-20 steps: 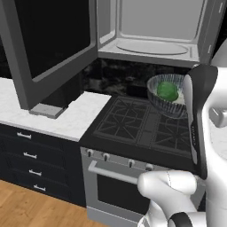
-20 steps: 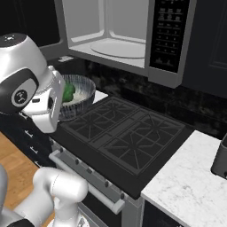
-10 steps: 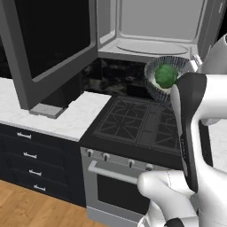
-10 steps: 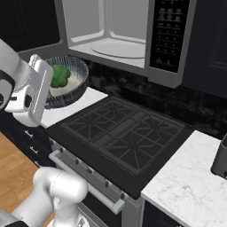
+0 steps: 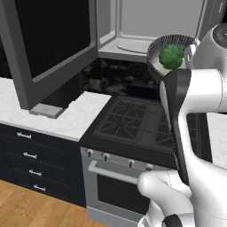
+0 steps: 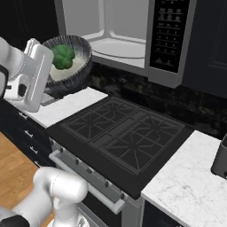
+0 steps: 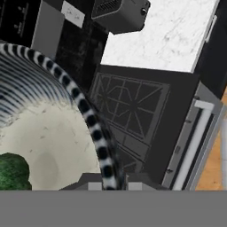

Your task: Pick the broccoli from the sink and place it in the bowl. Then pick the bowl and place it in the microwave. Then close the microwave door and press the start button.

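White glossy arm [image 5: 186,111], dark joints, rounded links

- The broccoli [image 5: 171,55] is coloured a bright, lumpy green; in the hand view it is seen as a darker green.
- The bowl [image 6: 79,67] is ribbed in dark grey and pale stripes outside, with a speckled whitish inside [image 7: 48,142] and a rim banded black and white.
- The microwave [image 6: 116,27] is lined in light grey, with a black control panel.
- The microwave door [image 5: 51,40] is framed in grey around black glass.
- The stove [image 6: 123,134] is finished in black, with a grey front.
- The counter [image 7: 162,35] is marbled white.
- The drawers [image 5: 31,159] are dark navy with pale handles.
- The floor [image 5: 26,208] is rendered in orange-brown wood.
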